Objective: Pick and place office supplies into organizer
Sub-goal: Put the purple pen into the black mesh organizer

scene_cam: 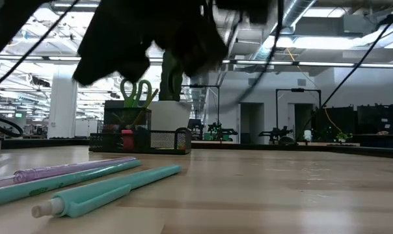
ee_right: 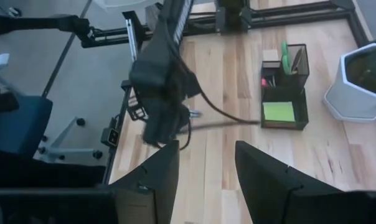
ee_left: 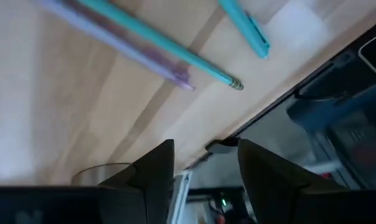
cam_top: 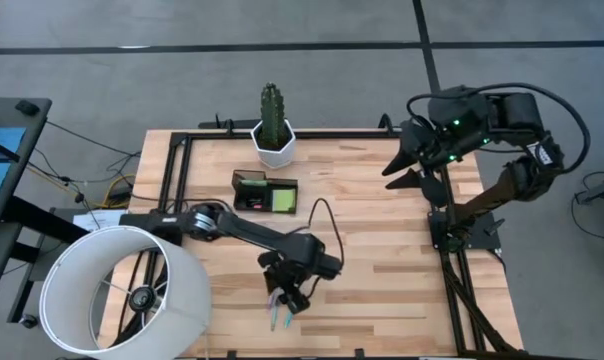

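Three pens lie side by side on the wooden table near its front edge: a purple pen (ee_left: 119, 43), a long teal pen (ee_left: 163, 45) and a shorter teal pen (ee_left: 247, 25). My left gripper (ee_left: 205, 180) hangs open just above and beside the pens (cam_top: 278, 318), with nothing between its fingers. The black organizer (cam_top: 265, 192) stands farther back, with a lime-green sticky-note pad (cam_top: 280, 201) lying in it and green-handled scissors (scene_cam: 136, 91) standing in it. My right gripper (ee_right: 206, 180) is open and empty, raised at the table's far right (cam_top: 402, 175).
A white hexagonal pot with a cactus (cam_top: 273, 140) stands just behind the organizer. A large white lampshade (cam_top: 122, 290) overlaps the table's near left corner. A black frame rail (cam_top: 172, 180) runs along the table's edges.
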Controlling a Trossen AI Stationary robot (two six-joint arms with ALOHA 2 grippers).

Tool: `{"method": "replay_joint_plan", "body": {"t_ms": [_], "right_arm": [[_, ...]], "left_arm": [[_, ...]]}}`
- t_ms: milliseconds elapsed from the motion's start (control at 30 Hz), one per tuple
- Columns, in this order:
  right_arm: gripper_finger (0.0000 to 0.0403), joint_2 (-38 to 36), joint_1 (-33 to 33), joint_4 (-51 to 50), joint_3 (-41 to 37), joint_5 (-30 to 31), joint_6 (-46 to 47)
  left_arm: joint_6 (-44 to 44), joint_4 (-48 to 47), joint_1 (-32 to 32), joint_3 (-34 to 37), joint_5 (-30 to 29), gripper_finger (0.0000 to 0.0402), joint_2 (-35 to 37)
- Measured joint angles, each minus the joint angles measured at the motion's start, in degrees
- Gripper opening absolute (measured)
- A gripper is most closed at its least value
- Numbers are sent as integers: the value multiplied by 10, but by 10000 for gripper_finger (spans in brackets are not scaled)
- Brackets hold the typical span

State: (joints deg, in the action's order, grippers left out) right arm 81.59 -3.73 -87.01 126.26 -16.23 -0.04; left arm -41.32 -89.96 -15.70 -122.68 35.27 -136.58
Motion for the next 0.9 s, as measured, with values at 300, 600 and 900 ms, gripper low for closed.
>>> {"method": "replay_joint_plan", "body": {"t_ms": [300, 600, 900], "right_arm": [[144, 8, 0, -30, 0, 0, -5], [144, 13, 0, -30, 0, 0, -35], [143, 30, 0, -30, 0, 0, -36]], "left_arm": [[64, 0, 1, 2, 58, 168, -73], [83, 0, 3, 42, 33, 168, -71], [60, -1, 6, 51, -4, 168, -68]]}}
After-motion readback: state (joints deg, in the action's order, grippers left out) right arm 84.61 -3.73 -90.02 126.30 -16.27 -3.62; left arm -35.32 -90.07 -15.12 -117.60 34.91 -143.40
